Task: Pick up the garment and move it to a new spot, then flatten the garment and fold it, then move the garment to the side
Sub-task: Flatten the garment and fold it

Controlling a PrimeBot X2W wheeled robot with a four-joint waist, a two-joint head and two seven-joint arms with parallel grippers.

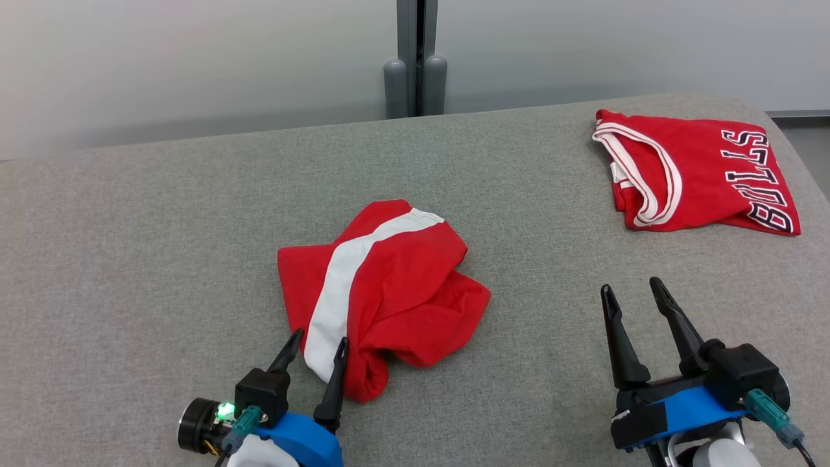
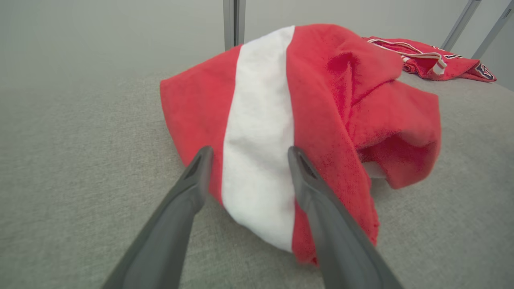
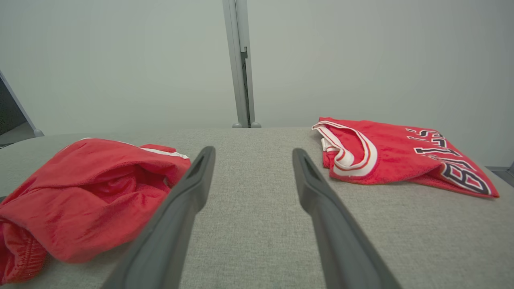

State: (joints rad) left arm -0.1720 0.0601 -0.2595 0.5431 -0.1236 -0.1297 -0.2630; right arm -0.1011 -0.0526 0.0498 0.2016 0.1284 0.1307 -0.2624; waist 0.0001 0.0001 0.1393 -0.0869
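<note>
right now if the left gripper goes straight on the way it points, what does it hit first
The crumpled red garment: the open left gripper points at its near edge, fingers either side of the white stripe. Whether they already touch the cloth is unclear.

Bright, even diffuse light, faint soft shadows; wrist views soft w/ wide-angle stretch.

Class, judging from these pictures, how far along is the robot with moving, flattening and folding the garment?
Done: nothing on the crumpled garment; one folded jersey lies far right. In hand: the open left gripper straddles the garment's white stripe, not yet gripping; the right gripper is open over the grey surface. Left: lift, move, flatten, fold, set aside.
</note>
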